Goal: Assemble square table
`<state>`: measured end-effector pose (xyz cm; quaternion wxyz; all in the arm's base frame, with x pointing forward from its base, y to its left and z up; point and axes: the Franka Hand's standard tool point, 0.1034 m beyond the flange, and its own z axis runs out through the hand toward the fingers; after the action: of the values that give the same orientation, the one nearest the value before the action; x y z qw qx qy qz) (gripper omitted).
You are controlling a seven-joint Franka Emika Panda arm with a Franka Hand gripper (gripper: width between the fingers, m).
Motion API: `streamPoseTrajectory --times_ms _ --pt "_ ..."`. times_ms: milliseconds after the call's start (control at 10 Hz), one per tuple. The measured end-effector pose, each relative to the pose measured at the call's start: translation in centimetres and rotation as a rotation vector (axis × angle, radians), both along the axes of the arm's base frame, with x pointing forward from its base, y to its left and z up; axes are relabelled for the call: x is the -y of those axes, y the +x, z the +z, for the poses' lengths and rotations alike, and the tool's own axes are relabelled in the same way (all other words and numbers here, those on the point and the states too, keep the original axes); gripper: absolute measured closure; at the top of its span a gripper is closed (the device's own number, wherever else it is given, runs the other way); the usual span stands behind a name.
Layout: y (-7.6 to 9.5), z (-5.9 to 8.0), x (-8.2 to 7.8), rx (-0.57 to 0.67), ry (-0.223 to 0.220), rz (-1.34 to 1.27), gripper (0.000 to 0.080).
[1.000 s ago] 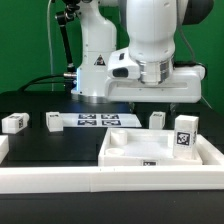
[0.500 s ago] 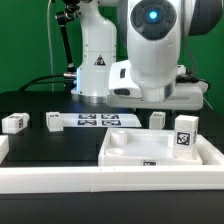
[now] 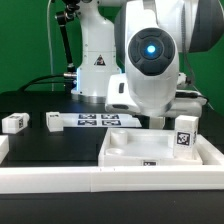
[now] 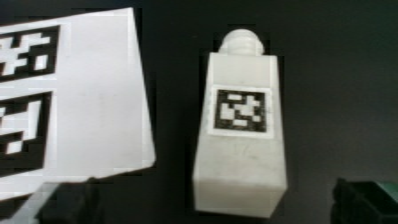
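Observation:
The square table top point(image 3: 128, 152) is a white slab with a raised rim at the front of the exterior view's right. One tagged white leg point(image 3: 186, 132) stands on its right side. Two more legs point(image 3: 14, 123) point(image 3: 52, 121) lie on the black table at the left. In the wrist view a fourth leg point(image 4: 240, 120) lies lengthwise with its tag facing up. My gripper point(image 4: 214, 205) is open above this leg's end, with one dark finger point(image 4: 54, 205) on each side, not touching it. In the exterior view the arm's body hides most of the gripper and part of this leg.
The marker board point(image 3: 95, 121) lies flat behind the slab and shows beside the leg in the wrist view point(image 4: 71, 90). A long white border rail point(image 3: 100, 185) runs along the front. The robot base point(image 3: 95, 70) stands at the back.
The arm has turned its wrist over the spot behind the slab. Its wrist now covers part of the leg that showed there before. No part has moved.

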<state>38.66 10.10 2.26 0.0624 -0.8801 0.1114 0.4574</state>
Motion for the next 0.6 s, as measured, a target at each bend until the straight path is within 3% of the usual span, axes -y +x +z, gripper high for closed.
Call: streamPoseTrajectory --times_ms 200,600 --pt "-1.0 -1.0 -0.5 0.01 -0.008 0.005 0.015" --pt "-2.1 -1.5 -0.5 0.0 -0.012 0.006 0.015"
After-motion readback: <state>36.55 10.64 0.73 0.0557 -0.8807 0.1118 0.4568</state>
